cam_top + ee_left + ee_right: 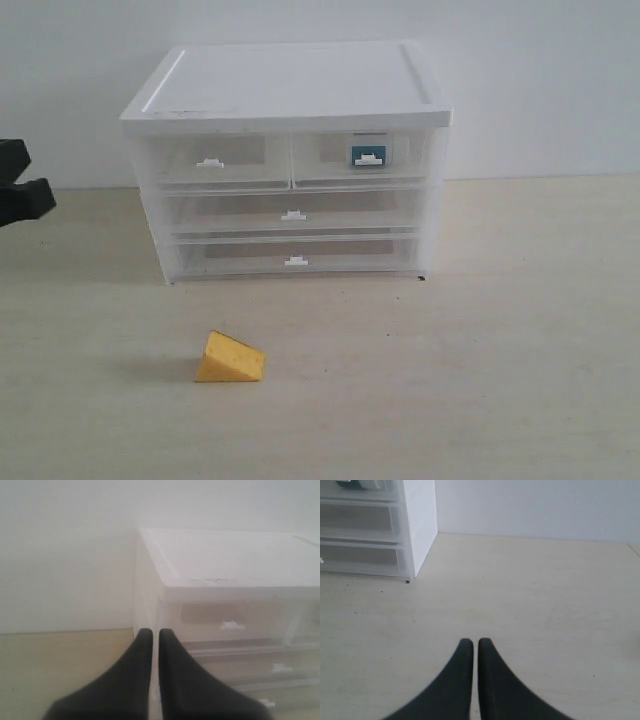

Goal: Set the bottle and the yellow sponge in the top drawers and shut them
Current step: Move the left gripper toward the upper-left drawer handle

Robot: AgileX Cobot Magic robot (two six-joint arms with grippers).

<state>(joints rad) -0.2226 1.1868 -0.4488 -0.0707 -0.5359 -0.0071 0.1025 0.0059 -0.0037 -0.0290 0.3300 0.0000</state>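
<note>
The yellow sponge (230,359), a small wedge, lies on the table in front of the white drawer cabinet (290,90). The bottle (368,156) shows as a teal patch through the front of the right top drawer (400,150), behind its tab handle. The left top drawer (210,160) looks empty, and both top drawers sit flush with the cabinet front. My left gripper (155,631) is shut and empty, hovering left of the cabinet, level with its upper part. My right gripper (475,641) is shut and empty over bare table, to the right of the cabinet.
Two full-width drawers (292,215) sit below the top pair, both pushed in. A dark part of the left arm (25,200) shows at the left edge of the exterior view. A pale wall stands close behind the cabinet.
</note>
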